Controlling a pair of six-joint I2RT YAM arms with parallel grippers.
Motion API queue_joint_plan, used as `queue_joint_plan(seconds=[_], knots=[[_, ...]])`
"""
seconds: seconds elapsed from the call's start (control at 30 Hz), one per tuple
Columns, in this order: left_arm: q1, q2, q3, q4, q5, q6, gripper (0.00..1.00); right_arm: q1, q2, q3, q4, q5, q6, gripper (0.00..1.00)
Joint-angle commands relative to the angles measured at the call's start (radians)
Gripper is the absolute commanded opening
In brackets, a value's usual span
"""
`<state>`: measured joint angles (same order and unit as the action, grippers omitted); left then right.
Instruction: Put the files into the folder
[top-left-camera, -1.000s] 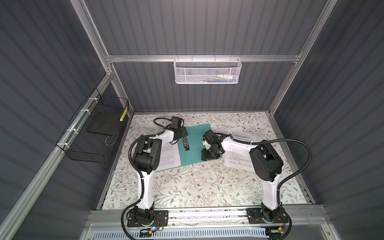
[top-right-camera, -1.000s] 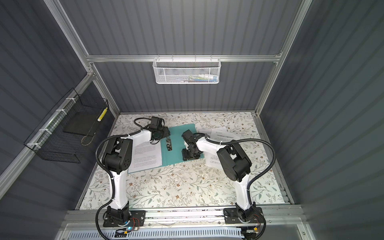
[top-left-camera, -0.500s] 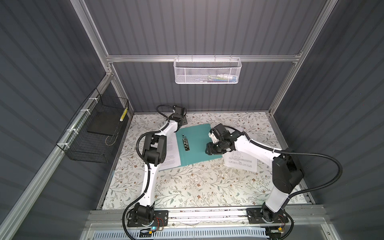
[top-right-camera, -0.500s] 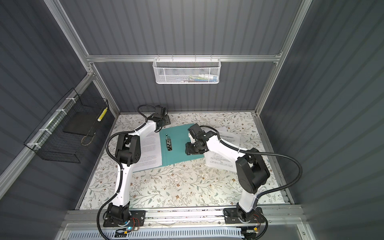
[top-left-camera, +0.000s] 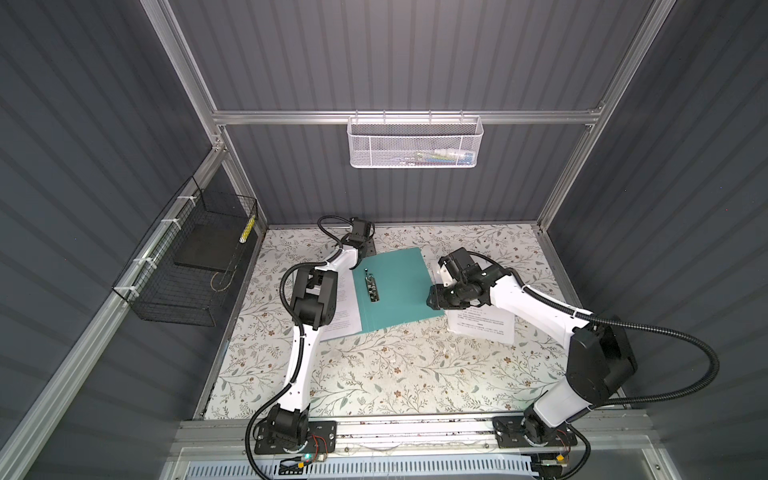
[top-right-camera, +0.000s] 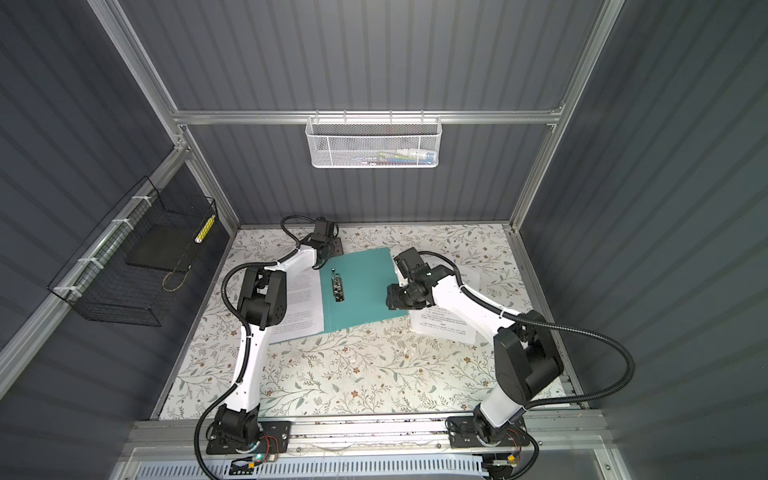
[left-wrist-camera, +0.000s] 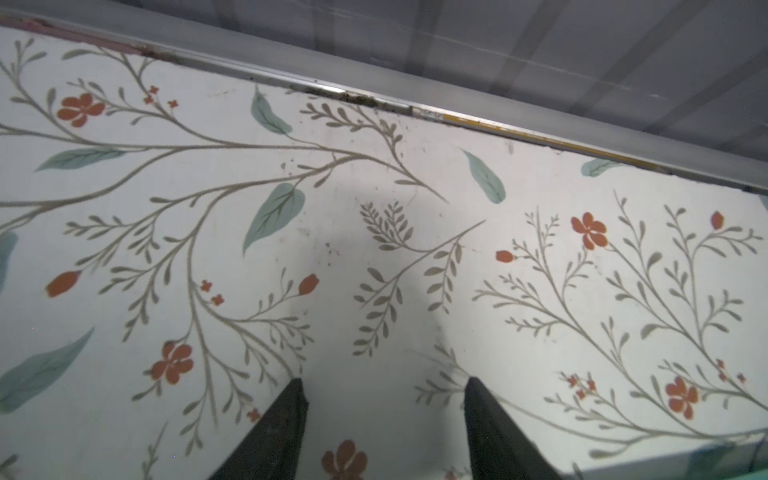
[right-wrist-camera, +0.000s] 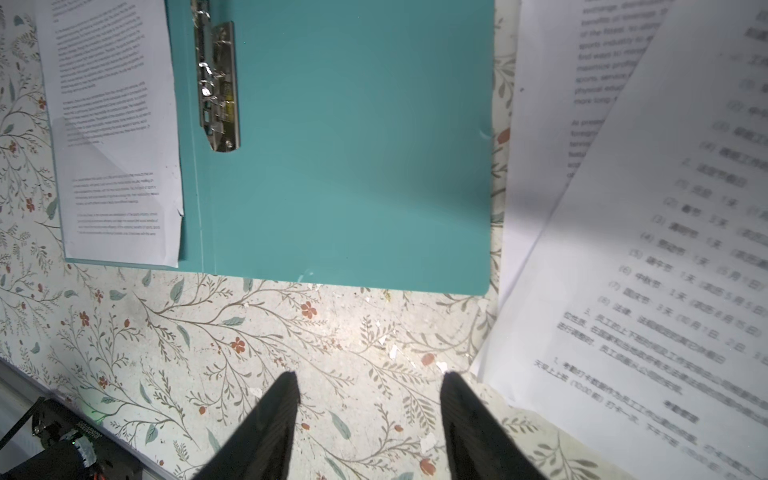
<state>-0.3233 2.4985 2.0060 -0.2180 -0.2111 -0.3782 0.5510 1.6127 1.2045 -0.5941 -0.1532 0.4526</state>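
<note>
Right wrist view shows the right gripper (right-wrist-camera: 370, 378) open and empty above the flowery table (right-wrist-camera: 187, 353), just by the folder (right-wrist-camera: 353, 166), lying open and flat, I think so the files (right-wrist-camera: 665, 270) beside it can slide in; the left gripper (left-wrist-camera: 384, 386), open too, hangs near the back wall (left-wrist-camera: 540, 41).

The folder (right-wrist-camera: 353, 166) lies open, files (right-wrist-camera: 665, 249) on and beside it, tool (right-wrist-camera: 368, 376) parted.

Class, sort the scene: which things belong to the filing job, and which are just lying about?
Job: folder, its clip bar, sheet on its cover, loose sheets beside it.
Lying about: white mesh basket, black wire basket, dark slab inside it.
</note>
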Motion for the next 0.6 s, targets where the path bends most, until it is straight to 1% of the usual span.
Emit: queue_joint_plan(seconds=[0.0, 0.23, 0.47, 0.57], knots=[[-0.025, -0.005, -0.072, -0.055, 0.084, 0.052, 0.61, -0.025, -0.022, -0.020, -0.006, -0.008, 0.001, 0.58], [-0.052, -0.075, -0.213, -0.030, 0.108, 0.098, 0.60, -0.067, -0.037, -0.046, 0.006, -0.028, 0.003, 0.58], [-0.084, -0.144, -0.367, 0.026, 0.141, 0.127, 0.57, -0.089, -0.045, -0.081, 0.025, -0.056, 0.012, 0.58], [-0.095, -0.170, -0.424, 0.033, 0.143, 0.119, 0.56, -0.091, -0.045, -0.096, 0.035, -0.067, 0.021, 0.58]])
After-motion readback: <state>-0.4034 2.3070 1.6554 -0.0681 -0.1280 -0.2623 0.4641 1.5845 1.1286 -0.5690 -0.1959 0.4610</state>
